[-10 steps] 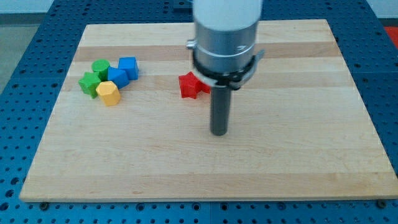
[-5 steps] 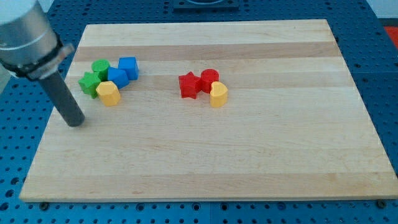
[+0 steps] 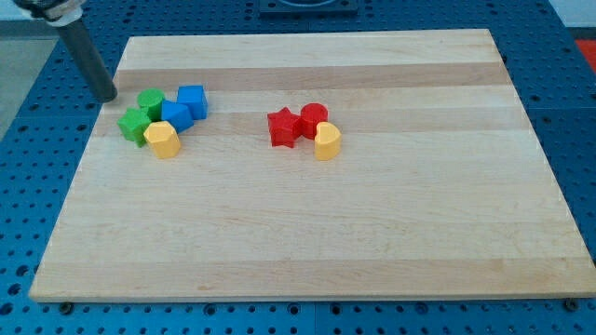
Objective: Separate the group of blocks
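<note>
My tip is at the view's upper left, just off the board's left edge, up and left of the left group. That group holds a green cylinder, a green star-shaped block, a yellow hexagonal block, a blue block and a blue cube, all touching. Near the middle sit a red star-shaped block, a red cylinder and a yellow heart-shaped block, also touching.
The blocks lie on a wooden board. It rests on a blue perforated table that shows all around the board.
My tip swept from the middle of the board, beside the red blocks, to the left edge, then up towards the view's top left. No block has moved.
</note>
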Controlling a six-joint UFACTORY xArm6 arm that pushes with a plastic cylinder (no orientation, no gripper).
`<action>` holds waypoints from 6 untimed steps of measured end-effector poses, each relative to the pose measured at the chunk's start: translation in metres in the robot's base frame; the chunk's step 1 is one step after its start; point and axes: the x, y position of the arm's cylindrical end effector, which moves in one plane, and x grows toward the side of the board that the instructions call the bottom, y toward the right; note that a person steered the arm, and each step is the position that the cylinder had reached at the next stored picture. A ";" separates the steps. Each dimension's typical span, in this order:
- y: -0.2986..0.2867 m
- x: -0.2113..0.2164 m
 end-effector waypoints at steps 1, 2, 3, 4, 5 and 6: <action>0.025 0.003; 0.040 0.016; 0.053 0.026; 0.081 0.029; 0.115 0.028; 0.138 0.039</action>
